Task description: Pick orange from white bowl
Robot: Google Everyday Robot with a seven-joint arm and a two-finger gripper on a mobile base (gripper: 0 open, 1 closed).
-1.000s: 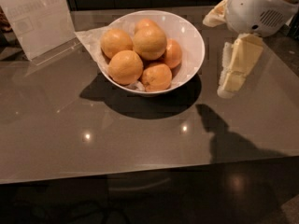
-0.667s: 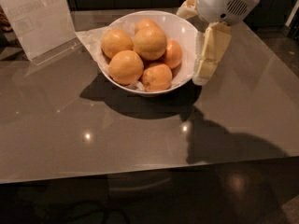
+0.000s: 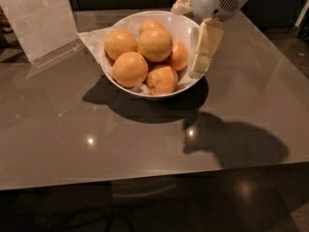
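1. Grey and glossy, the table (image 3: 96, 144) fills the near ground. We see lights mirrored in it and a shadow (image 3: 236, 144) lying on its right side.
2. Further in sits the white bowl (image 3: 182, 25), lined with crumpled paper (image 3: 94, 35) that we judge is there to cushion the fruit and keep it from rolling.
3. Our orange (image 3: 154, 43) sits on top of the heap, propped on its neighbours near the bowl's middle. That makes it the easiest one to reach from above.
4. It is round, so it has no long axis. We cannot tell which way its stem end points.
5. The gripper (image 3: 202, 62) hangs pointing downward at the bowl's right rim, beside the heap and apart from our orange. It is spread wide open.
6. Farthest back on the left, a clear sign stand (image 3: 41, 21) stands apart from the bowl.
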